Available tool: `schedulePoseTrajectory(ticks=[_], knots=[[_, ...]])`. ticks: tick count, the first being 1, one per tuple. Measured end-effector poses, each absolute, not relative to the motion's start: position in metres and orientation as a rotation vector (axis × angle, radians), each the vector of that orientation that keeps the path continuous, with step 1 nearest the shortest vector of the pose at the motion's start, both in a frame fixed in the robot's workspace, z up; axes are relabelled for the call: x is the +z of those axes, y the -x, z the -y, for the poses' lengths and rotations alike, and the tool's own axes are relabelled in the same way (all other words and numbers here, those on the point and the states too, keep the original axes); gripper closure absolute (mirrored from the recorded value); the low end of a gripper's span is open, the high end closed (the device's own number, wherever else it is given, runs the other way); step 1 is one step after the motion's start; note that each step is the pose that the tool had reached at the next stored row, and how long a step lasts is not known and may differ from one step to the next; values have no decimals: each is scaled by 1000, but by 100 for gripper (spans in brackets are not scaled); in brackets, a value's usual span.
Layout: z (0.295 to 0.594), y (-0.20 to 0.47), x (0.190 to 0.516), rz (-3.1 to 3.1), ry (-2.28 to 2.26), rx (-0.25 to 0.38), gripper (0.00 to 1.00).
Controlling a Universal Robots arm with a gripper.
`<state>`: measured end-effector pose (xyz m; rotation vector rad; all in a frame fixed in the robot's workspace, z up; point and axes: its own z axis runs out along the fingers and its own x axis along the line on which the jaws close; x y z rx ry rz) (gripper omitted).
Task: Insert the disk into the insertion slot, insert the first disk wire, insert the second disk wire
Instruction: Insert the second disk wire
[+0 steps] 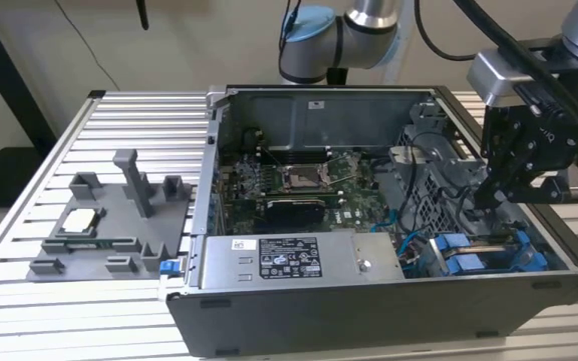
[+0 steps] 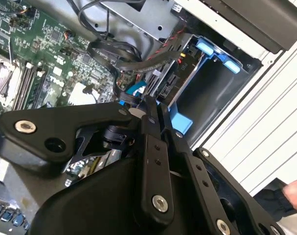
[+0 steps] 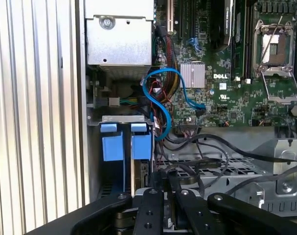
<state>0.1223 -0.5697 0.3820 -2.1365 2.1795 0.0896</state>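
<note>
Inside the open computer case [image 1: 530,289], at the corner bay on the exterior view's right, the gripper [image 1: 492,197] hangs over the drive cage. In the second wrist view the fingers [image 2: 153,115] stand nearly together, pinched on the end of a dark cable connector [image 2: 133,98] close to the rear of the disk [image 2: 180,76]; whether the plug is actually clamped I cannot tell for certain, but contact looks firm.

The disk sits already in its insertion slot [image 3: 138,147], edge-on, its blue carrier tabs [image 3: 112,147] showing side by side in the first wrist view. One bay beside it holds only an empty blue carrier (so it seems; the inside is dark).

Handling judgement: the disk is rigid and fairly heavy for its size, with smooth metal faces; the plastic frame is the sensible place to hold it, not the label side or the connector edge. The wires are soft and springy, so they are best taken at the hard plug body.

Contents of the case: motherboard [image 1: 299,188] with bare processor socket, grey power supply box [image 1: 299,259], loose black and blue cables [image 3: 163,98]. Outside, a grey fixture tray [image 1: 98,226] holds small parts.
</note>
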Motion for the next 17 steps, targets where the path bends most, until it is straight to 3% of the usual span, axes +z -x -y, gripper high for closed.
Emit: schedulePoseTrajectory(ticks=[17], knots=[[577, -116, 364, -2157, 2094, 9, 84]])
